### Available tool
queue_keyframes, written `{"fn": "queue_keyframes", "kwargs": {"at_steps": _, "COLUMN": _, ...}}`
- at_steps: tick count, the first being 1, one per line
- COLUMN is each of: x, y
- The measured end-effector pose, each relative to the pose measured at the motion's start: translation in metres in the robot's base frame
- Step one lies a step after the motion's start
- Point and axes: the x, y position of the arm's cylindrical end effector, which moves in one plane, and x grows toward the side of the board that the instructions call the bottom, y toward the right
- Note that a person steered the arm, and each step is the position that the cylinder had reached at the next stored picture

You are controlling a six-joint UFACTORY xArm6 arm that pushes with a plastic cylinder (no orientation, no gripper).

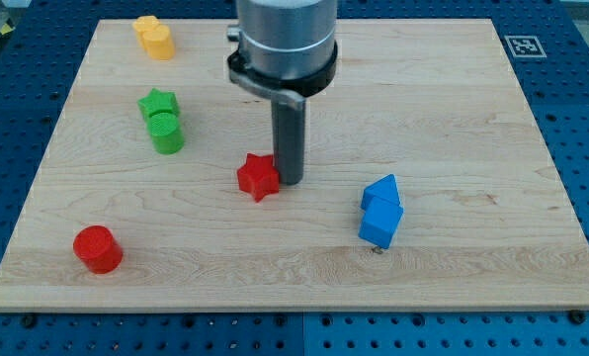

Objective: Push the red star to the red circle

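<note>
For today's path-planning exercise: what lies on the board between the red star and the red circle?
Nothing: in the camera view, bare wood runs from the red star to the red circle. My tip sits at the star's right side.

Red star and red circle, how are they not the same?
The red star has points sticking out all round; the red circle is a smooth, round cylinder. The red star sits near the board's middle, the red circle near the view's bottom left corner. My tip is right against the red star's right side, while the red circle stands alone, far from it. Both are the same bright red.
</note>
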Motion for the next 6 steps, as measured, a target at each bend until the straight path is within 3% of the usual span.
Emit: {"fn": "queue_keyframes", "kwargs": {"at_steps": 6, "x": 0.000, "y": -0.108}}
